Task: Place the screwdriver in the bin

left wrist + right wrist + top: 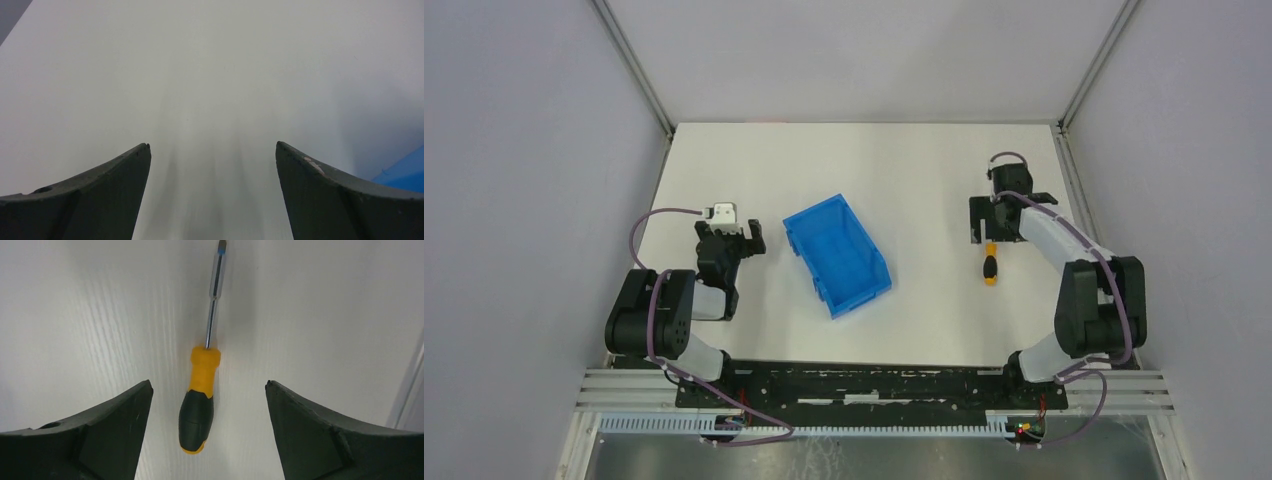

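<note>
Top: screwdriver (990, 268) flat on table (904, 170), well right of bin (837, 253); right gripper (990, 238) over its shaft.
Left wrist: left gripper (212, 150) spread, empty, left of bin.
Right wrist: fingers spread, flanking the black-orange handle without touching it; thin grey shaft points away. Best to drop straight down and pinch mid-handle, crosswise.

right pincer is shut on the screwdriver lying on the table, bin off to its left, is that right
No: the right pincer is open. The right wrist view shows its fingers apart either side of the screwdriver, not touching it. It does lie on the table, bin to its left.
</note>
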